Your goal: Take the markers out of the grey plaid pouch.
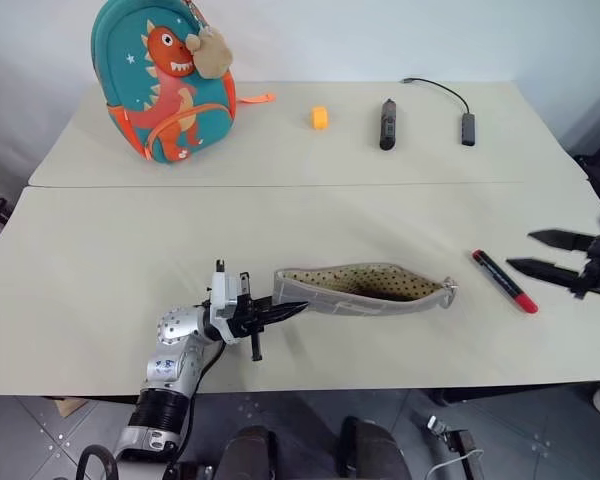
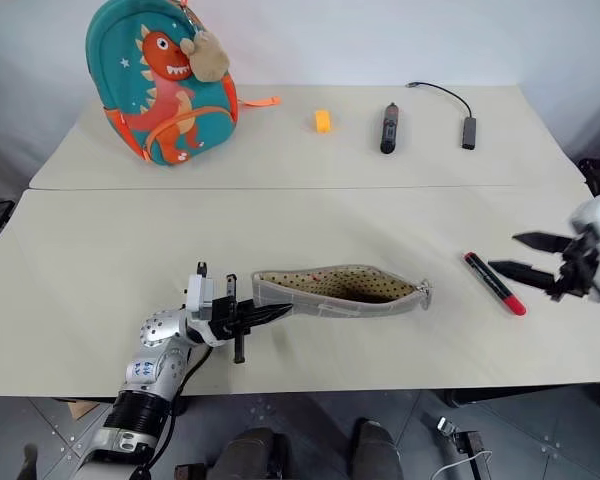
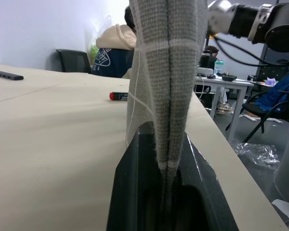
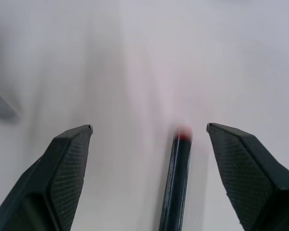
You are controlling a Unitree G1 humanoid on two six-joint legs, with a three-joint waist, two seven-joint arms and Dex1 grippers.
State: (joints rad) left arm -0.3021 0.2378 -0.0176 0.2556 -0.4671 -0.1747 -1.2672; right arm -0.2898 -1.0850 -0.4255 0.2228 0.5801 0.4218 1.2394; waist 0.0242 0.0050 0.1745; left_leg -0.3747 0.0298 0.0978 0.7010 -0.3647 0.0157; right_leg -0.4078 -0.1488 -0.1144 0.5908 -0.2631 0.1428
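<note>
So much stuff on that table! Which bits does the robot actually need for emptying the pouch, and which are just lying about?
Part of the job:
- grey plaid pouch, one end pinched by the left gripper
- red marker, lying on the table beside the open right gripper

Just lying about:
- dinosaur backpack
- orange block
- black stick
- cable adapter

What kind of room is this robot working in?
Probably an office or lab workspace: a person in a hoodie sits at the back, near office chairs and a desk with bottles beyond the pale table.
</note>
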